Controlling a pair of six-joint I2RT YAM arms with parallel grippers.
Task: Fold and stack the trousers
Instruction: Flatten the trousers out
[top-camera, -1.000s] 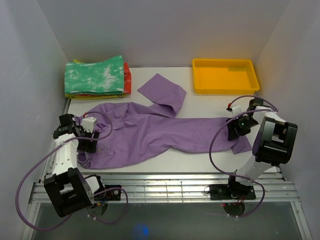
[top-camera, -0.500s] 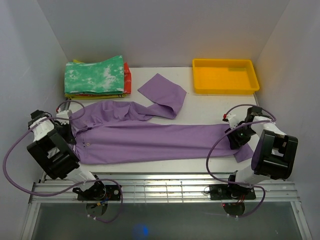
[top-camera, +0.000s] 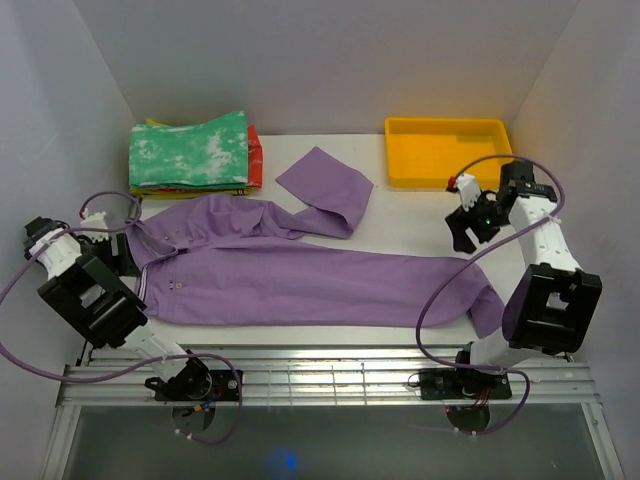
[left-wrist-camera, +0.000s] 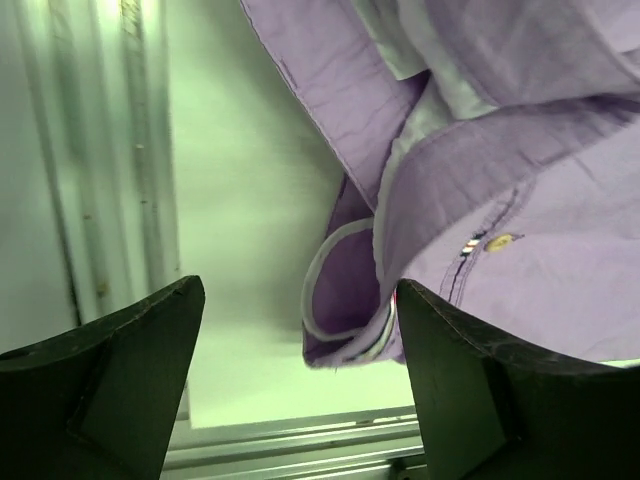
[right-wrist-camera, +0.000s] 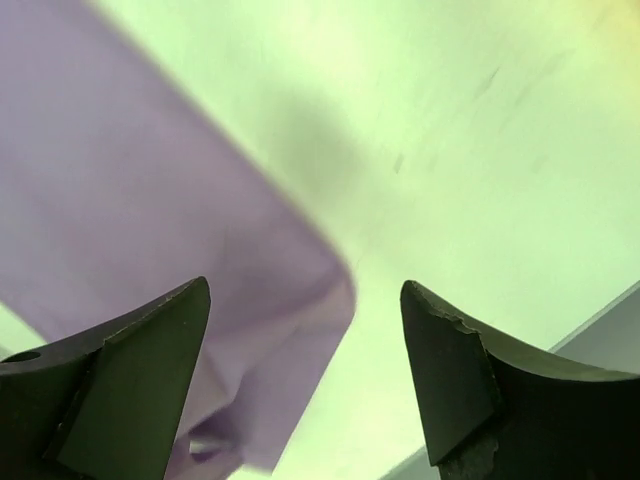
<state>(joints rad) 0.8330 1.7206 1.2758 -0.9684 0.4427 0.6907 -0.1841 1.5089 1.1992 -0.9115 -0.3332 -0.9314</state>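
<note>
- The trousers are laid flat across the table, left of and in front of the tray.
- The waist end is found at the left side, far from the tray.
- One leg is stretched out to the right, and its end is seen in front of the tray, close to the table's front edge.
- The other leg is bent back and folded over itself, just left of the tray.
- The left gripper is placed right at the waist end, far left of the tray.
- Its fingers are spread wide and nothing is held by them.
- In the left wrist view the waistband, a loop and a button are seen by the right-hand finger; whether the cloth is touched cannot be told.
- The right gripper is held just in front of the tray, behind the stretched leg's end.
- Its fingers are spread wide too, and nothing is held; the leg end is seen below them.
</note>
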